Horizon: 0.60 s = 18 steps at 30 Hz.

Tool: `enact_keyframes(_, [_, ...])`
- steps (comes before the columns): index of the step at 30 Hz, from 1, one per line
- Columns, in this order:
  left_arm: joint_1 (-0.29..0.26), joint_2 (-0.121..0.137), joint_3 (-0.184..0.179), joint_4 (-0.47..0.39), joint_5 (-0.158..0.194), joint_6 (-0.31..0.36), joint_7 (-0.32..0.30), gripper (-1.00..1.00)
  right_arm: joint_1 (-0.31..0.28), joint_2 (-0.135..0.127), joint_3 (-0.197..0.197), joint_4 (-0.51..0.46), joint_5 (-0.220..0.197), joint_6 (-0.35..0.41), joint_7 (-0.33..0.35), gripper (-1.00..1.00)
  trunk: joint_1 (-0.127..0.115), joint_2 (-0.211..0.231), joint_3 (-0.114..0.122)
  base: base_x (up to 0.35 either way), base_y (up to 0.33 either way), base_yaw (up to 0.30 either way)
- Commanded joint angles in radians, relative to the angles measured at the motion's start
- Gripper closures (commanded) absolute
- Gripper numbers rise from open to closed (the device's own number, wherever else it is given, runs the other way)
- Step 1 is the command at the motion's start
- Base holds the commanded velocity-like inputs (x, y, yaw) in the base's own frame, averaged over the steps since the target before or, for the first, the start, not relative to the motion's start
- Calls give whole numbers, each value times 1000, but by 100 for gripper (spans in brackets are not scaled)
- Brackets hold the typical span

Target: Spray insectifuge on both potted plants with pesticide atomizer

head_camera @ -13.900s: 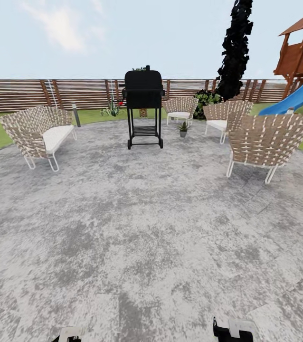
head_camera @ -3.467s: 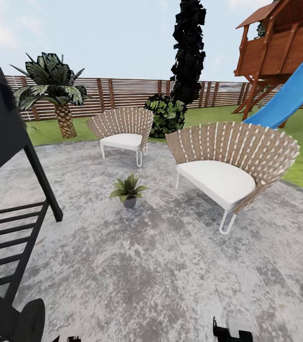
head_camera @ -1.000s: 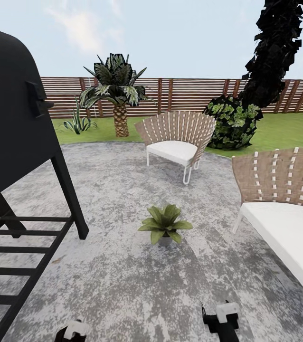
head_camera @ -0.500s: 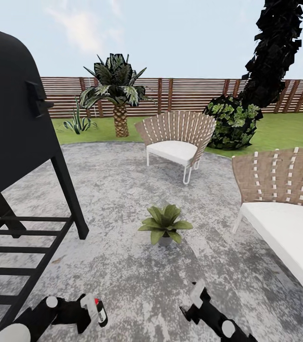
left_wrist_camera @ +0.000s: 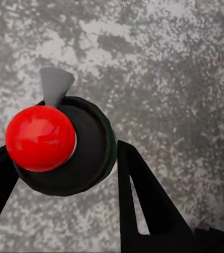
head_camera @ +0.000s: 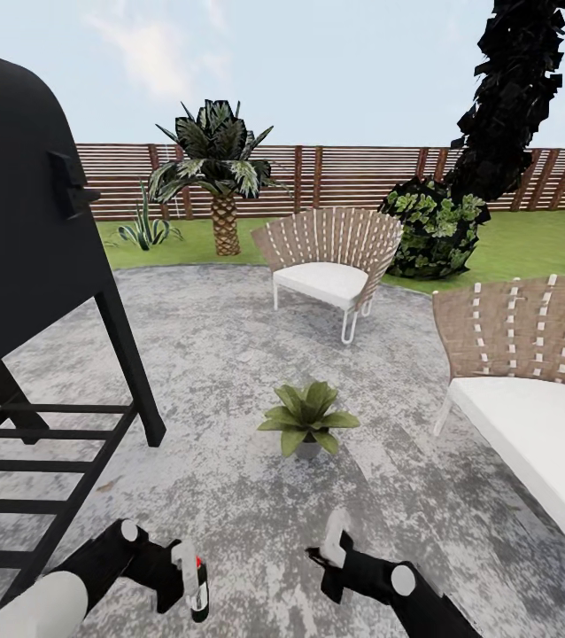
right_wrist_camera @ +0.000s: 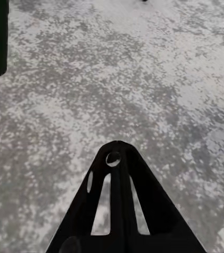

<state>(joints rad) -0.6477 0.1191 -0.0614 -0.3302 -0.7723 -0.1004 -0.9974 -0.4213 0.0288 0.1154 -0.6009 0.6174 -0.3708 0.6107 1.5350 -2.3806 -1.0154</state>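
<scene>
The pesticide atomizer (head_camera: 199,595), dark-bodied with a red dot on its head, hangs low at the left in the head view with my left gripper (head_camera: 179,578) shut on it. In the left wrist view its red cap (left_wrist_camera: 40,138) and dark body (left_wrist_camera: 88,153) sit between the black fingers (left_wrist_camera: 143,200). One potted plant (head_camera: 307,416), a green rosette in a small grey pot, stands on the speckled patio (head_camera: 229,354) ahead of both grippers. My right gripper (head_camera: 333,542) is shut and holds nothing, its fingers (right_wrist_camera: 116,200) pressed together above the paving. The second potted plant is out of view.
A black grill (head_camera: 26,230) on legs stands close at the left. A woven chair (head_camera: 530,390) is close at the right, another (head_camera: 331,261) behind the plant. Farther back are lawn, a palm (head_camera: 216,173), a bush (head_camera: 433,230) and the slat fence (head_camera: 344,173).
In the last second both arms rose and reached forward into view, the left one carrying the atomizer. Before that, the camera travelled across the patio past the grill toward the plant.
</scene>
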Motion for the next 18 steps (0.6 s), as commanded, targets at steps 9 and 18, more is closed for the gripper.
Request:
enact_keyframes(9, [0,-81,-6,-49,-78,-5,25,100,-1,133,-2,-51,110,-2,96,100,0,0,-1,0,0,0])
enact_keyframes(18, [2,-83,-7,-48,-74,-105,23,100,-1,146,-2,-50,111,-3,96,100,0,0,-1,0,0,0])
